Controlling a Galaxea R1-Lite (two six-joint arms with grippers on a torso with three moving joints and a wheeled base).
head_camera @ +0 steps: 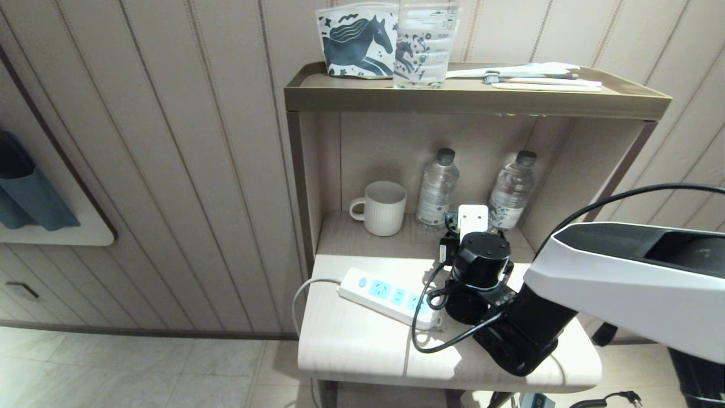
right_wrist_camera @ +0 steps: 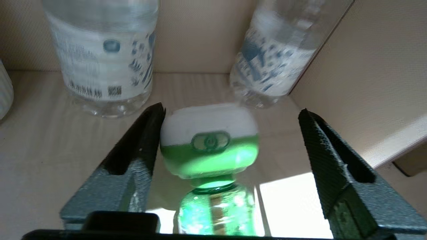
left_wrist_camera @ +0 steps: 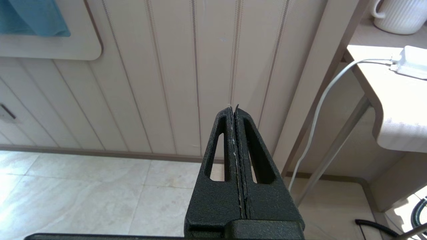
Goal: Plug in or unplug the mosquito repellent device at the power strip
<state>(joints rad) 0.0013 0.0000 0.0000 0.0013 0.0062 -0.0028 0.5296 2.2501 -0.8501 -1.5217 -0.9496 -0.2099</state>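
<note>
Panelled wall behind, then the two-tier desk with the power strip near its front edge. The right gripper has its jaws apart around the mosquito repellent device, one seemingly brushing its head; it stands unplugged before two water bottles. Any nudge could topple it. The left gripper hangs closed beside the desk.

A: In the head view the arm covers the strip's far end, and only the device's white head shows.
B: Up close the device is blurred, its bottle cut off. Both water bottles lose their tops; the mug is a sliver.
</note>
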